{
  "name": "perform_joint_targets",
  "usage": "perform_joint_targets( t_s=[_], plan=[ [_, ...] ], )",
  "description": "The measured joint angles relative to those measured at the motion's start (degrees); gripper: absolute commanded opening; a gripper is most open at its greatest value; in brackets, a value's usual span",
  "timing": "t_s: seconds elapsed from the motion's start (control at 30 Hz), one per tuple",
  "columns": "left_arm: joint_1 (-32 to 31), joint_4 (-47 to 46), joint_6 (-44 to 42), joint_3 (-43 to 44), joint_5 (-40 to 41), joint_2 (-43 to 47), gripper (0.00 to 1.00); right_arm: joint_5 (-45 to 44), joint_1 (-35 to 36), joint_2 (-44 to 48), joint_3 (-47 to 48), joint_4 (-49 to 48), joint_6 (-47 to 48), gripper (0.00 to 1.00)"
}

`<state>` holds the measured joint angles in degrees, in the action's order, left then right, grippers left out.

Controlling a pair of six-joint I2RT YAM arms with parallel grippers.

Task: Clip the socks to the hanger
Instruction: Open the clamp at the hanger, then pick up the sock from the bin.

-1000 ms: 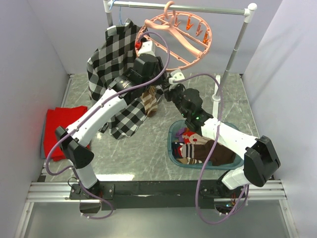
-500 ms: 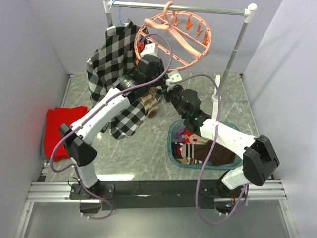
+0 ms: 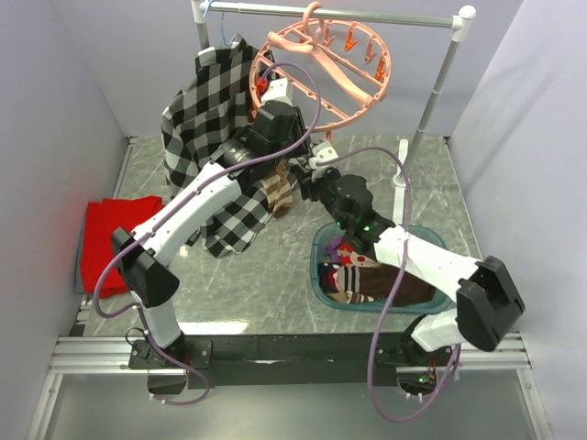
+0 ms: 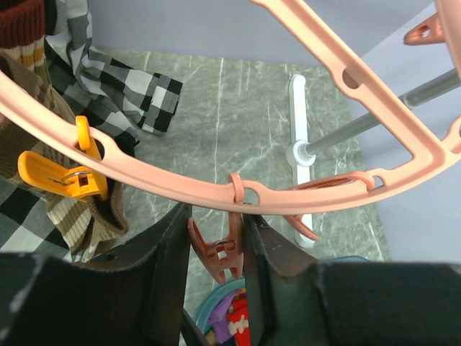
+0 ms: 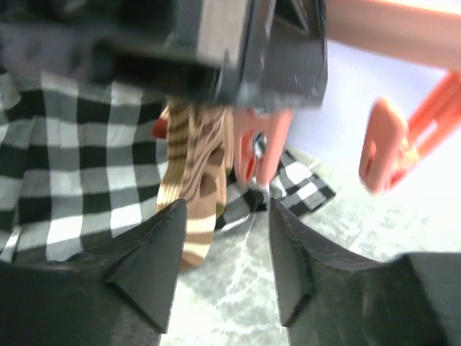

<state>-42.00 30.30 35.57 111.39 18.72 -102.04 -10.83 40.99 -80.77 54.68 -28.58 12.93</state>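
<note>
Grey marble tabletop (image 3: 257, 275). Left gripper (image 4: 216, 220): pinches pink clip (image 4: 217, 259) under hanger (image 4: 166, 179) rim. Striped sock (image 5: 194, 180): hangs lengthwise down, just beside that clip. Right gripper (image 5: 227, 209): gapes empty, nearer the sock, facing it.

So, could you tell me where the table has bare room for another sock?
Bare marble lies at the front between the red cloth and the basin, and far right by the rail post. Under the hanger, the left end effector and right end effector crowd it.

The round salmon-pink hanger (image 3: 339, 79) hangs tilted by its hook, clips dangling. One brown-and-tan striped sock (image 3: 278, 192) hangs from its rim; the other socks (image 3: 353, 275) lie heaped in the basin.
</note>
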Motion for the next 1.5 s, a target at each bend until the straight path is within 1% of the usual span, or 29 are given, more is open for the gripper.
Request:
perform_joint_targets(
  t_s=[0.1, 0.27, 0.47, 0.53, 0.77, 0.93, 1.1, 1.37, 1.5],
  plan=[
    [0.46, -1.81, -0.63, -1.62, -0.83, 0.09, 0.08, 0.98, 0.0, 3.15, -1.62, 2.38, -1.2, 0.67],
    [1.2, -4.63, -2.23, -3.98, -2.16, 0.55, 0.05, 3.15, 0.0, 10.36, -2.43, 8.9, -3.56, 0.72],
    [1.31, -7.02, -5.31, -5.99, -4.2, 2.1, 0.01, 6.82, -0.5, 20.5, -6.29, 17.05, -7.08, 0.73],
    [1.31, -7.5, -6.6, -6.51, -4.74, 2.51, 0.01, 8.59, -0.96, 23.23, -7.37, 20.26, -8.22, 0.73],
    [1.31, -8.63, -9.46, -6.97, -6.51, 2.78, 0.01, 12.63, -4.66, 27.87, -7.54, 32.24, -11.82, 0.73],
    [1.31, -8.66, -10.49, -7.04, -6.88, 2.78, 0.01, 14.86, -8.63, 27.82, -7.21, 42.73, -16.37, 0.7],
    [1.33, -8.61, -10.95, -7.02, -6.88, 2.78, 0.01, 16.63, -9.66, 25.33, -7.21, 51.08, -19.82, 0.63],
    [1.33, -8.13, -11.1, -6.51, -6.91, 2.78, 0.01, 17.53, -9.31, 19.34, -6.78, 62.6, -19.06, 0.57],
    [1.31, -7.93, -11.37, -6.25, -6.91, 2.78, 0.01, 17.38, -8.92, 16.37, -6.51, 65.53, -17.75, 0.55]
  ],
)
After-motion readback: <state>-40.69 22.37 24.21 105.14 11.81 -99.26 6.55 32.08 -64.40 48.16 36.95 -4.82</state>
